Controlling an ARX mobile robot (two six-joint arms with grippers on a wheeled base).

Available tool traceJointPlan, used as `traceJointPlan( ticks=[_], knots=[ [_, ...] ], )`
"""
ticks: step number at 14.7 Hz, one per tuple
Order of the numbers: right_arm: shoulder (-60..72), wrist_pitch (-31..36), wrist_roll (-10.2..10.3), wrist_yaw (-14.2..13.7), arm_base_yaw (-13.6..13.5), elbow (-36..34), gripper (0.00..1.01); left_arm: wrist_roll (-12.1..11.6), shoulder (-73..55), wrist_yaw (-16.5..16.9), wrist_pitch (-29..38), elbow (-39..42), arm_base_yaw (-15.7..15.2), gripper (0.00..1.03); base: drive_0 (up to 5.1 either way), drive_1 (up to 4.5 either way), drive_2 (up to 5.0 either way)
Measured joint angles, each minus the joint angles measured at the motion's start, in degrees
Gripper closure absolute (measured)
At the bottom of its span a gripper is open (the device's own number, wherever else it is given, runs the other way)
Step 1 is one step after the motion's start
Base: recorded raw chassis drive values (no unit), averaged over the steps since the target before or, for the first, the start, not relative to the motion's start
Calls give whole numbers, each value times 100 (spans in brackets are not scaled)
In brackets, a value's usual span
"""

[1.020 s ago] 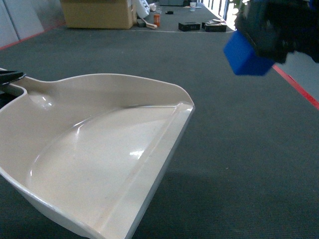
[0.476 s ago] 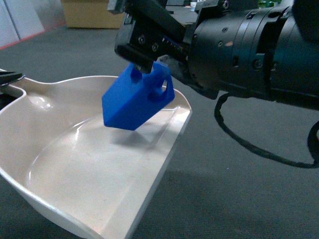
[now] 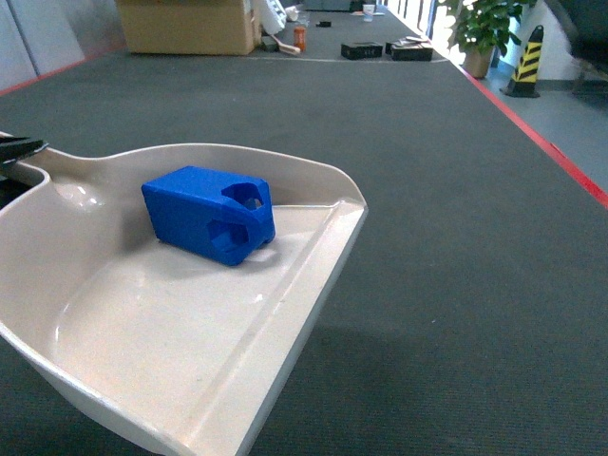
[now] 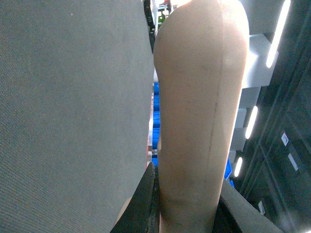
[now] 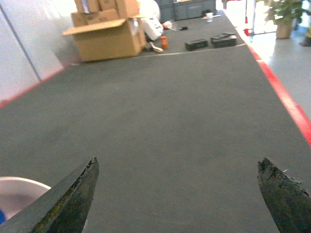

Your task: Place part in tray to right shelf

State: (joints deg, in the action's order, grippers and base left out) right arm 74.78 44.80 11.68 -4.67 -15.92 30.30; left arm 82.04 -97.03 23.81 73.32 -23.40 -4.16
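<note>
The blue part (image 3: 209, 214) lies on its side inside the cream tray (image 3: 161, 323), near the back wall, with nothing touching it. My left gripper (image 3: 17, 148) shows only as a dark tip at the left edge, by the tray's handle. In the left wrist view the left gripper (image 4: 188, 179) is shut on the tray handle (image 4: 199, 87), with black fingers (image 4: 146, 194) pressed on both sides. In its own view my right gripper (image 5: 178, 162) stands wide open and empty over the floor, with the tray rim (image 5: 19, 191) at lower left. The right shelf is out of view.
Dark grey carpet runs ahead. At the far end are a cardboard box (image 3: 185, 24) and small black boxes (image 3: 361, 49). A potted plant (image 3: 480, 28) and a striped bollard (image 3: 525, 62) stand at the far right, beyond a red floor line (image 3: 560, 157).
My right gripper carried the part over the tray, let it go and pulled away to the upper right. The part now rests in the tray. The tray has not moved.
</note>
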Motion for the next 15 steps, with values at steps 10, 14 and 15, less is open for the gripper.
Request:
traceJointPlan(
  ticks=[10,14,15],
  knots=[
    [-1329,-184,-1156,-212,662,-1167,12,2,0,0,2,0,0,85,0,0,0],
    [-2319,-343,-1156,-116,1012,-2057,67,0,0,-2,0,0,-2,85,0,0,0],
    [-2551,-428,-1156,-44,1088,-2177,80,0,0,7,0,0,0,85,0,0,0]
  ],
)
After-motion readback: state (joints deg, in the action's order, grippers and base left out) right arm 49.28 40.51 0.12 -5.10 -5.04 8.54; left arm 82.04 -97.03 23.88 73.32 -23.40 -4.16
